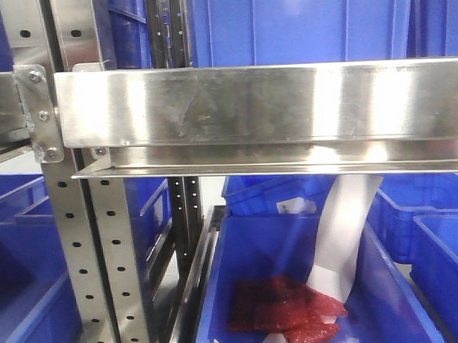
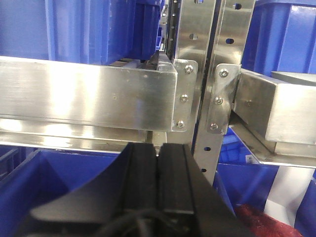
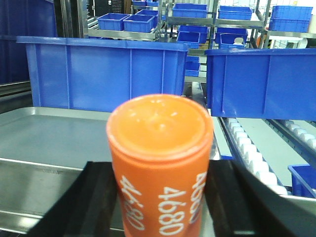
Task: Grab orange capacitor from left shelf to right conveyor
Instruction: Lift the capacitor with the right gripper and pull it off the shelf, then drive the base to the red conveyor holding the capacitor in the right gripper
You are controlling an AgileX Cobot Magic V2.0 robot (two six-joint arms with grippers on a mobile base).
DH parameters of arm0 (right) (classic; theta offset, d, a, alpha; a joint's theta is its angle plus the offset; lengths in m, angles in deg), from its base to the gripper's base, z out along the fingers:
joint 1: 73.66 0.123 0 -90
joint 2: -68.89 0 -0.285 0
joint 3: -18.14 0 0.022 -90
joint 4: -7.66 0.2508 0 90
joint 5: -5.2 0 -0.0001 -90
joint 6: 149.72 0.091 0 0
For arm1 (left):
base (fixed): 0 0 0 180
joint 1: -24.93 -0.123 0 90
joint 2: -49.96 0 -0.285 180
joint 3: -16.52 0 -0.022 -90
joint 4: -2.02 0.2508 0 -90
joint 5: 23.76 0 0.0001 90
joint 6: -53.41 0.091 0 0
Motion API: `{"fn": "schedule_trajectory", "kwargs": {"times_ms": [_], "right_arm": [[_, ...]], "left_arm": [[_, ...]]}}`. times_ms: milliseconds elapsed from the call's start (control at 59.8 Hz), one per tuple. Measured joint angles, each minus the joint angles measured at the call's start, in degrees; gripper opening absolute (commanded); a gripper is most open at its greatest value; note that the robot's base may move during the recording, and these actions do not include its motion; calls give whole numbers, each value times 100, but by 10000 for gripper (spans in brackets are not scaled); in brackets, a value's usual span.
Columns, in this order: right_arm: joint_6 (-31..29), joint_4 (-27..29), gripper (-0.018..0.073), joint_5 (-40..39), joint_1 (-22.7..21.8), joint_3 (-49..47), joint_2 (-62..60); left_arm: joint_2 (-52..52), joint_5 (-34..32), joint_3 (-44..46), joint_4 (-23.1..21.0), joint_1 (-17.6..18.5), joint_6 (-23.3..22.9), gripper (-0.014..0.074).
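The orange capacitor (image 3: 159, 133) fills the middle of the right wrist view, upright, with white "4680" down its side. My right gripper (image 3: 160, 167) is shut on it, one black finger pressed against each flank. The left shelf shows as a broad stainless rail (image 1: 249, 103) with perforated uprights (image 1: 104, 251); the left wrist view has the same rail (image 2: 89, 98) close ahead. My left gripper (image 2: 158, 148) is shut with nothing in it, its pads together just below that rail. The right conveyor is in view behind the capacitor.
Behind the capacitor lies a shallow silver tray (image 3: 49, 133), with two blue bins (image 3: 103, 74) (image 3: 261, 84) and a lane of white rollers (image 3: 247, 153). Under the shelf rail, a blue bin (image 1: 247, 254) holds red crinkly packets (image 1: 283, 312) and a white sheet (image 1: 344, 243).
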Motion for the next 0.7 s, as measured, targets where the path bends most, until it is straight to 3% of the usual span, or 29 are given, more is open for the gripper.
{"fn": "schedule_trajectory", "kwargs": {"times_ms": [702], "right_arm": [[0, 0, 159, 0, 10, 0, 0]], "left_arm": [[0, 0, 0, 0, -27, 0, -105]]}}
